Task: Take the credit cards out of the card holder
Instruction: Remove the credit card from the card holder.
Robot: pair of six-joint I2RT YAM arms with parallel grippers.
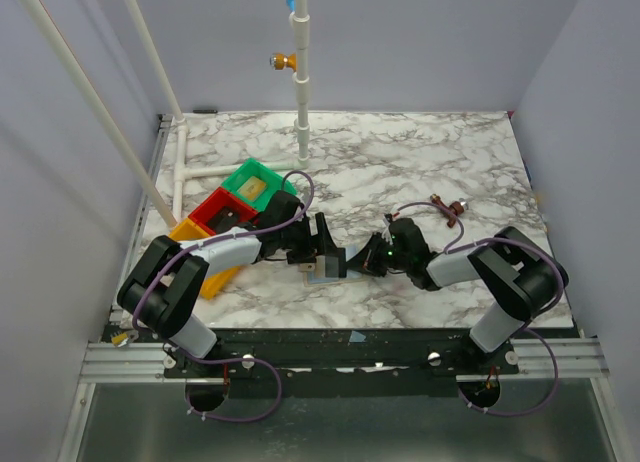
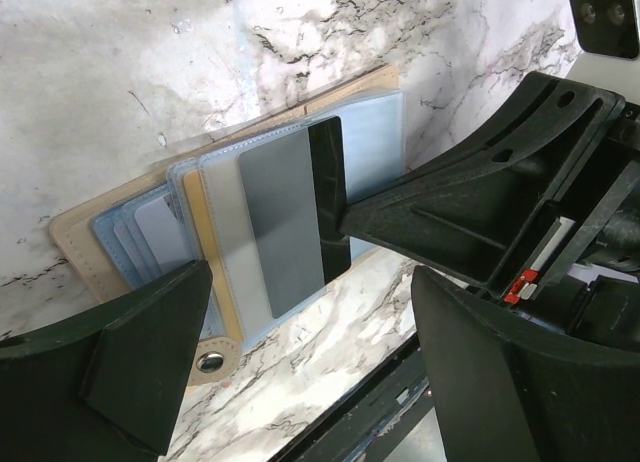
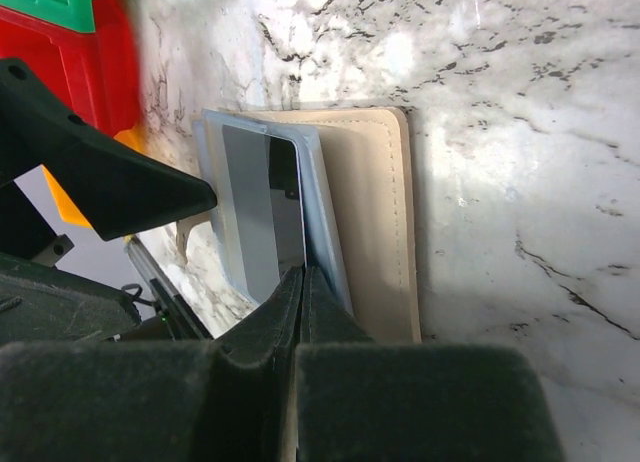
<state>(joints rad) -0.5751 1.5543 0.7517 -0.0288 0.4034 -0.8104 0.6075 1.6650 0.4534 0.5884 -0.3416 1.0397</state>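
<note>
The open card holder (image 1: pixel 325 273) lies toward 6 o'clock on the tabletop (image 1: pixel 450 162), its grey credit card (image 2: pixel 285 222) nipped from 3 o'clock by the right pincer (image 3: pixel 303 280), and since the left pincer (image 2: pixel 312 277), spread wide over it, seems not to pin it, the holder may drag along.

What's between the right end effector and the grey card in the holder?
Nothing visible. The right end effector is shut on the edge of the grey card, which lies on the open card holder. The left end effector is open over the holder and does not come between them.
</note>
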